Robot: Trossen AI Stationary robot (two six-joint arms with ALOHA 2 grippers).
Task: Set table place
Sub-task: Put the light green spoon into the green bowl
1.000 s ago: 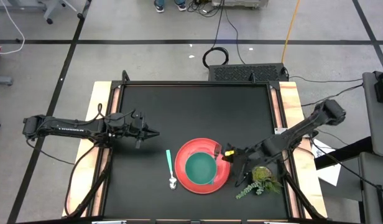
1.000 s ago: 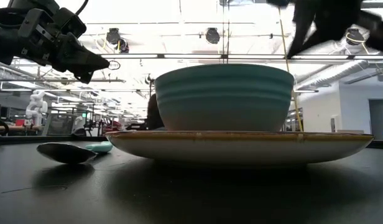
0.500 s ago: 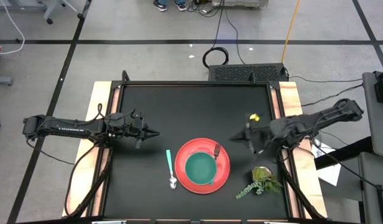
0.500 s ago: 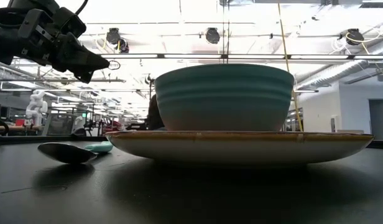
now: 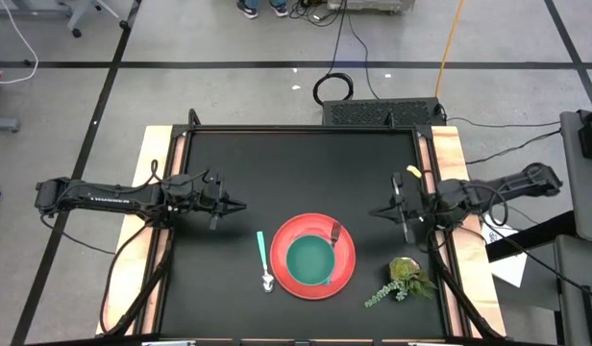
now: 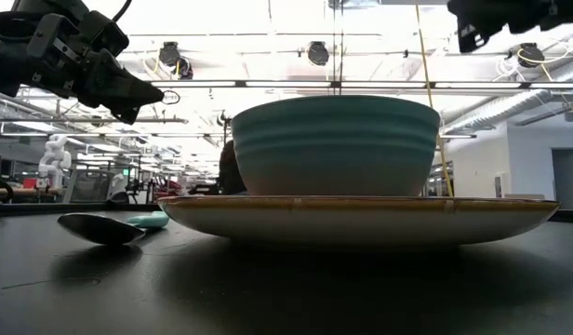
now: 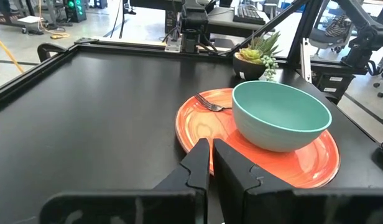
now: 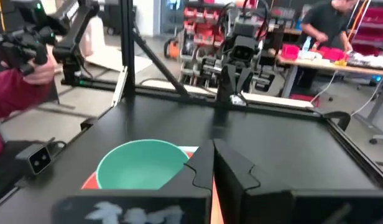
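So the red plate (image 5: pixel 315 256) sits near the front middle of the black desk (image 5: pixel 296 163), green bowl (image 5: pixel 309 259) on it, a fork (image 5: pixel 334 232) resting on its rim. Teal spoon (image 5: pixel 264 261) lies just beside the plate. Left end effector (image 5: pixel 240 205) and right end effector (image 5: pixel 375 212) both hover off to the sides, fingers pinched closed, holding nothing. Small potted succulent (image 5: pixel 404 274) sits by the right one.

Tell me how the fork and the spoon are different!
The fork rests on the red plate, beside the green bowl; the spoon lies on the black table, off the plate's left edge. The fork has a teal handle and a metal head, and the spoon has a teal handle and a metal bowl. The fork looks about as long as the spoon. Both lie flat, and no gripper holds either.
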